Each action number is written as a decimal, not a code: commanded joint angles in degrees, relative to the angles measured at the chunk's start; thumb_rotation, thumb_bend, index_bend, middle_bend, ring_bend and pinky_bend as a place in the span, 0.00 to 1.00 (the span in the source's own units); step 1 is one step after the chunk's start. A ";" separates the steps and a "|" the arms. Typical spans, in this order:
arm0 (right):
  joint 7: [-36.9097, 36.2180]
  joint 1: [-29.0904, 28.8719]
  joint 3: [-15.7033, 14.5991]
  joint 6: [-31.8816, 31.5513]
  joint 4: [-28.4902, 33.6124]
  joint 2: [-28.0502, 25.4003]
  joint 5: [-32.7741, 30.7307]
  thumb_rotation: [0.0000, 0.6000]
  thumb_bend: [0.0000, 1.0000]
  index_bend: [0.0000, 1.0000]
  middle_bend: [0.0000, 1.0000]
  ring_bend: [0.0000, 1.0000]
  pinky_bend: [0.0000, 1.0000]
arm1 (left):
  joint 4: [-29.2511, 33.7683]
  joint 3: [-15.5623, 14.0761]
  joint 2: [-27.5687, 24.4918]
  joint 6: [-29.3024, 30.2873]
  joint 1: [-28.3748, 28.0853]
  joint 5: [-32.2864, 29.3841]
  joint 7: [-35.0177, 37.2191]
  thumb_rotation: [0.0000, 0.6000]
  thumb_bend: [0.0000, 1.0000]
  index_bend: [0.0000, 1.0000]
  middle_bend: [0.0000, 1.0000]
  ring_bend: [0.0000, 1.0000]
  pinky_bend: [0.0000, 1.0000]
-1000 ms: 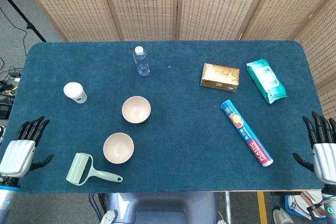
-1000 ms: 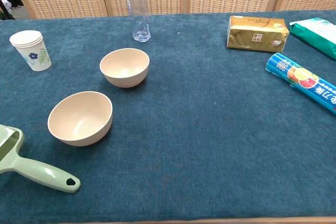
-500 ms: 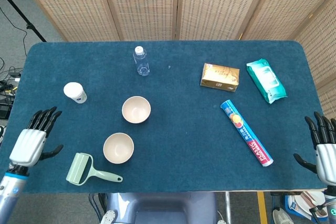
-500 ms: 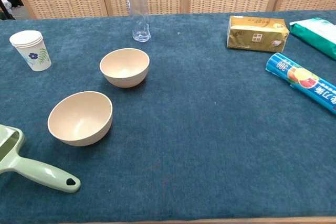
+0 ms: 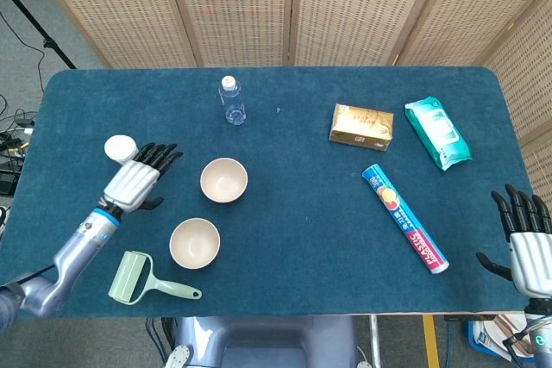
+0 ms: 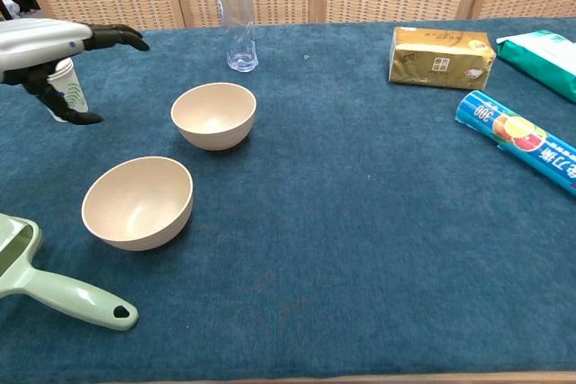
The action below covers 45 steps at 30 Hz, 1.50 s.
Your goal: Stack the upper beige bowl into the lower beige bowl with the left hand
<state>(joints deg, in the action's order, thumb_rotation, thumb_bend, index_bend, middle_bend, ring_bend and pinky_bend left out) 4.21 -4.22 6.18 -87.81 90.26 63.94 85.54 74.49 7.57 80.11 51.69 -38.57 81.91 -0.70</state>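
Head view: left hand (image 5: 136, 180) hangs over the tabletop (image 5: 293, 213) toward its left edge, fingers stretched out and apart, grasping nothing, just left of the upper beige bowl (image 5: 224, 180) and not touching it. Lower beige bowl (image 5: 194, 243) sits nearer the front edge, apart from the upper one. Paper cup (image 5: 120, 149) partly covered by the hand. Right hand (image 5: 524, 239) off the front right corner, fingers spread, empty, partly cut by the frame. Lint roller (image 5: 138, 277) near front left corner. Chest view: left hand (image 6: 54, 47) enters at the left frame edge, wrist cut off, fingers (image 6: 117, 37) extended above the cup (image 6: 68, 92), partly hiding it. Right hand not shown here. Both bowls (image 6: 214, 115) (image 6: 138, 201) upright, empty interiors visible; roller half cut off.
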 commanded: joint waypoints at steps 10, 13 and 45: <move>0.01 -0.33 0.30 1.19 -0.58 0.42 -1.55 1.00 0.00 0.00 0.00 0.00 0.00 | -5.63 1.18 8.32 -2.31 -5.22 -2.22 -3.89 1.00 0.31 0.41 0.00 0.00 0.00; -0.06 -0.42 0.33 1.40 -0.66 0.45 -1.70 1.00 0.00 0.00 0.00 0.00 0.00 | -4.82 1.02 8.55 -2.02 -5.22 -3.00 -5.74 1.00 0.31 0.42 0.00 0.00 0.00; -0.54 -0.54 -0.12 1.64 -0.44 0.32 -1.33 1.00 0.00 0.00 0.00 0.00 0.00 | -5.80 0.45 11.97 -2.51 -6.39 -9.13 -13.40 1.00 0.45 0.75 0.00 0.00 0.00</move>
<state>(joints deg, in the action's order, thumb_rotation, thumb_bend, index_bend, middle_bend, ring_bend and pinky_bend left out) 3.67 -4.76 6.06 -86.17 89.82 64.27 84.22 68.49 8.11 92.27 48.87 -45.09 72.59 -14.18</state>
